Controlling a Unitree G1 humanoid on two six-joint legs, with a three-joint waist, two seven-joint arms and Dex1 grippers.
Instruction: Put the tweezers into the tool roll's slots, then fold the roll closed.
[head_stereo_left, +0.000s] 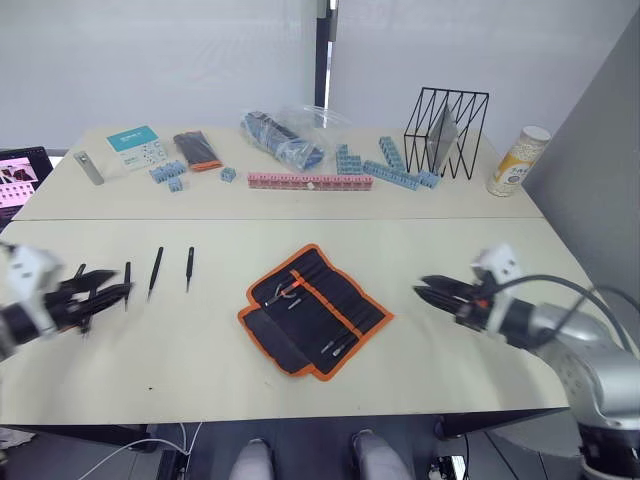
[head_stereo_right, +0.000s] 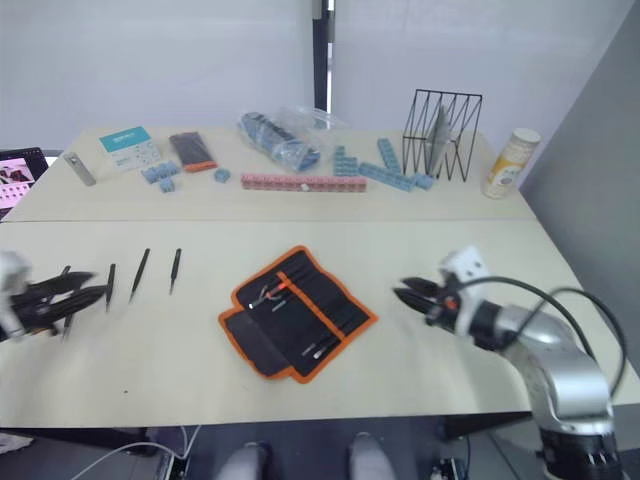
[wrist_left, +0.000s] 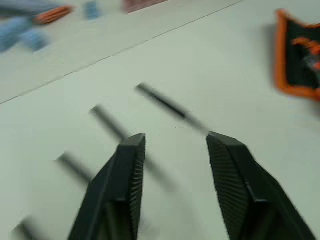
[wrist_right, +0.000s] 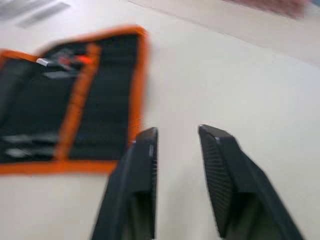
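The tool roll (head_stereo_left: 315, 311) lies spread flat in the middle of the near table (head_stereo_left: 480, 380), with bare tabletop on every side of it. To its left, loose tweezers (head_stereo_left: 155, 270) lie side by side, narrow gaps between them, just beside the left gripper (head_stereo_left: 110, 291), whose fingers stand apart. The right gripper (head_stereo_left: 432, 290), also parted, faces bare surface up to the roll's right edge. Blue blocks (head_stereo_left: 385, 165), a pink strip (head_stereo_left: 310, 181) and a wire rack (head_stereo_left: 447, 130) crowd the far table only.
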